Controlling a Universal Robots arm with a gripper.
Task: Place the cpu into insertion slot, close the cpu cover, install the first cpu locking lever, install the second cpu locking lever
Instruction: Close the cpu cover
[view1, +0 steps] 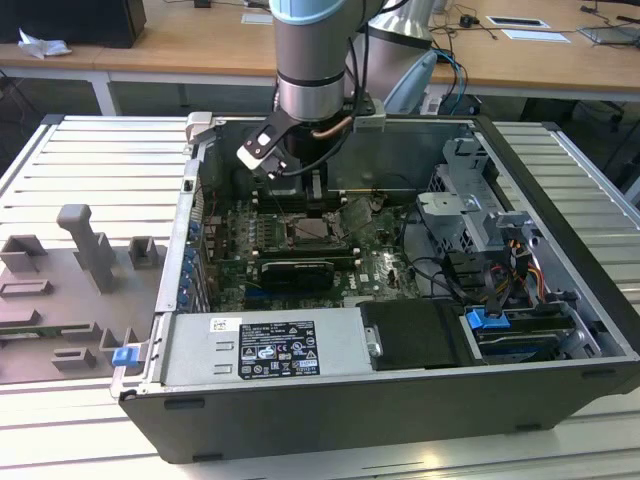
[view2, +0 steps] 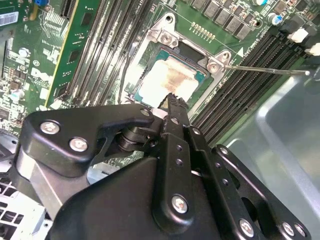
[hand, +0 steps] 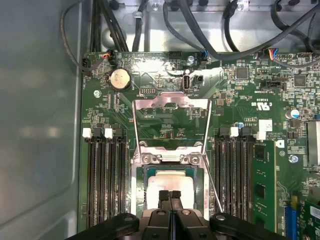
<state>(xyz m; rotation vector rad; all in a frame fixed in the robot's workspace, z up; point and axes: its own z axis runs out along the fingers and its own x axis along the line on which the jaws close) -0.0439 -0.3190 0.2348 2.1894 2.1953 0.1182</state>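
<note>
In the insertion slot (hand: 140, 181), cpu (hand: 170, 181); tool (hand: 169, 194) at its edge.

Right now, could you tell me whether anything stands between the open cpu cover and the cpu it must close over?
Yes: the shut gripper hangs directly over the cpu in the insertion slot, in the path of the swung-open cpu cover. Nothing else visible lies between them.

Arm (view1: 312, 60) pointing straight down, gripper (hand: 169, 196) pinched closed

In the exterior view the grey arm hangs pretty much vertical, wrist (view1: 305, 150) aimed tool-down. In both wrist views the black gripper's two fingers (hand: 163, 199) sit pressed flat against each other, tips touching, with nothing visible between them.
</note>
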